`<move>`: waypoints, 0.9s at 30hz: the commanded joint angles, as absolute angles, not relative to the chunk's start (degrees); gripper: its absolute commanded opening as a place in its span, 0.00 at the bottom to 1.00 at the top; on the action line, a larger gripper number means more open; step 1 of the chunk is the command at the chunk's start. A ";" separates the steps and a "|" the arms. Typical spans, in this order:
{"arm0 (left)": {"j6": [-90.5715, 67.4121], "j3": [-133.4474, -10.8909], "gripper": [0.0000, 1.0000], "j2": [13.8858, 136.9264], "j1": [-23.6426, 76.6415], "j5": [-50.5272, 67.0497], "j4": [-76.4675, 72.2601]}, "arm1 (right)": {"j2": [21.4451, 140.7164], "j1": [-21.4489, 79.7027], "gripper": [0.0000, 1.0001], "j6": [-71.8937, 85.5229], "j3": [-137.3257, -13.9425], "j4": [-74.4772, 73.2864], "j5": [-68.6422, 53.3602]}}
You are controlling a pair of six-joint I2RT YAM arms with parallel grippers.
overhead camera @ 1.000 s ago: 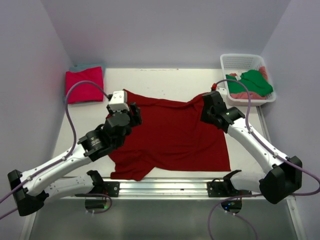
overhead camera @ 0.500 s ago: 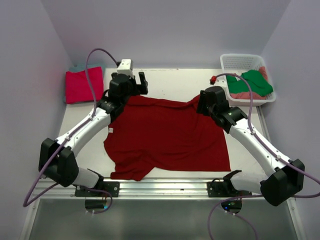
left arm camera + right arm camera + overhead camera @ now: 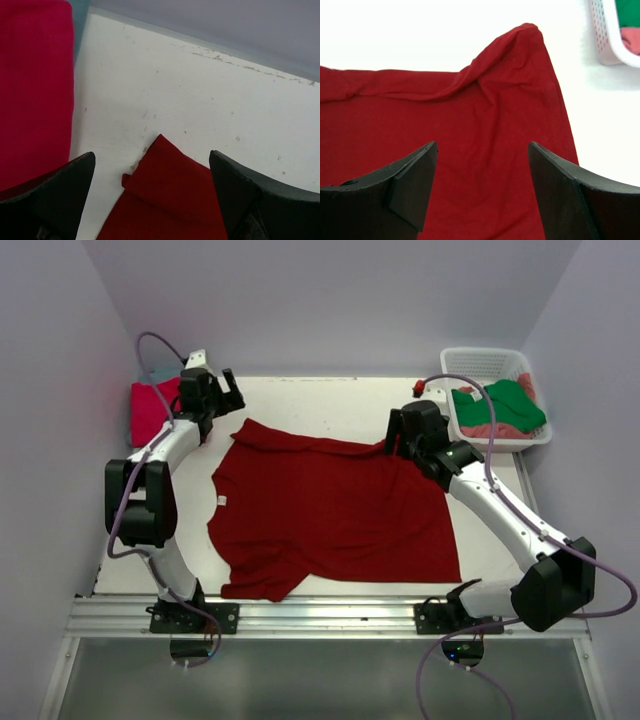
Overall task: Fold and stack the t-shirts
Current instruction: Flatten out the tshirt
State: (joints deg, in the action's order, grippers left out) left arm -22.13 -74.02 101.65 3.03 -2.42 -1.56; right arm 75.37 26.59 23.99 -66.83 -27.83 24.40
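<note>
Dark red t-shirt [image 3: 335, 510], one, spread; two folded t-shirts [image 3: 152, 412]; two in basket [image 3: 478, 362].

One spread t-shirt [image 3: 335, 515] flat at mid-table [image 3: 330, 400], folded t-shirts [image 3: 150, 412] stacked at far-left corner, basket [image 3: 480, 362] at far-right corner, loose t-shirts [image 3: 505, 405] inside it, left gripper [image 3: 212, 392] between stack and spread shirt, right gripper [image 3: 402, 433] above its far-right corner.

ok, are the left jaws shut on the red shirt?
No: in the left wrist view the jaws stand wide open, with the dark red shirt corner lying on the table between them, ungripped.
</note>
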 commanded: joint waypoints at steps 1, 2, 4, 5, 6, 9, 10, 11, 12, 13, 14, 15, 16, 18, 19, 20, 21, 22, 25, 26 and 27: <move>-23.38 -78.75 1.00 106.77 2.64 1.91 -1.49 | 76.73 26.37 0.77 24.52 -68.29 -27.51 23.38; -24.51 -78.66 1.00 107.22 2.64 2.54 -1.41 | 76.90 26.45 0.77 24.87 -68.03 -27.60 23.29; -25.92 -78.14 1.00 107.93 2.64 4.56 -1.67 | 76.73 26.46 0.77 24.96 -67.42 -27.60 23.38; -26.80 -78.05 1.00 108.63 2.64 5.09 -1.41 | 76.64 26.37 0.77 24.87 -67.24 -27.60 23.81; -27.24 -78.22 1.00 108.98 2.64 5.36 -0.19 | 76.38 26.37 0.77 24.79 -66.98 -27.60 24.08; -28.91 -78.05 1.00 109.95 2.64 5.54 3.69 | 75.68 26.37 0.77 24.61 -65.66 -27.25 24.87; -29.70 -77.44 0.99 110.04 2.64 5.62 4.21 | 75.50 26.45 0.77 24.61 -65.31 -27.07 24.87; -31.01 -76.91 0.98 109.87 2.64 6.15 4.13 | 75.50 26.37 0.77 24.87 -65.04 -26.72 24.70; -31.46 -76.38 0.97 109.69 2.64 6.59 4.04 | 75.59 26.37 0.77 24.96 -64.69 -26.54 24.61; -31.99 -75.33 0.96 109.34 2.64 6.59 4.04 | 75.67 26.45 0.77 24.96 -64.69 -26.54 24.44; -32.86 -74.71 0.96 109.16 2.72 6.50 3.96 | 75.85 26.37 0.77 24.96 -64.60 -26.63 24.43; -33.13 -74.36 0.95 109.16 2.64 6.42 3.87 | 76.02 26.45 0.77 25.05 -64.43 -26.80 24.43; -33.22 -74.18 0.95 109.33 2.64 5.55 4.30 | 76.29 26.28 0.77 25.14 -64.42 -26.98 24.43; -33.66 -74.09 0.93 109.77 2.64 4.84 5.88 | 76.38 26.37 0.77 25.49 -64.07 -27.25 24.52; -33.92 -74.18 0.93 110.30 2.64 3.79 6.58 | 76.29 26.37 0.77 25.58 -63.81 -27.25 24.52; -34.27 -74.27 0.93 110.39 2.64 3.17 7.72 | 76.12 26.28 0.77 25.84 -63.37 -27.07 24.52; -34.45 -74.18 0.93 110.56 2.64 2.56 8.08 | 76.11 26.37 0.77 25.84 -63.20 -26.90 24.52; -34.71 -74.18 0.92 110.83 2.64 1.77 8.35 | 75.94 26.37 0.77 25.93 -63.02 -26.72 24.52; -35.07 -74.09 0.92 111.27 2.64 1.14 8.09 | 75.85 26.28 0.77 26.19 -62.75 -26.89 24.52; -35.16 -74.18 0.92 111.44 2.64 1.40 7.74 | 75.85 26.37 0.77 26.19 -62.75 -26.81 24.52; -35.16 -74.09 0.91 111.71 2.64 2.02 6.34 | 75.94 26.28 0.77 26.19 -62.67 -26.98 24.52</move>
State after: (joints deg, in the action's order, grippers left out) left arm -33.87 -74.32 110.76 2.70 2.52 7.55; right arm 77.21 26.57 25.08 -62.76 -28.21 24.05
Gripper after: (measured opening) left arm 0.915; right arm 0.767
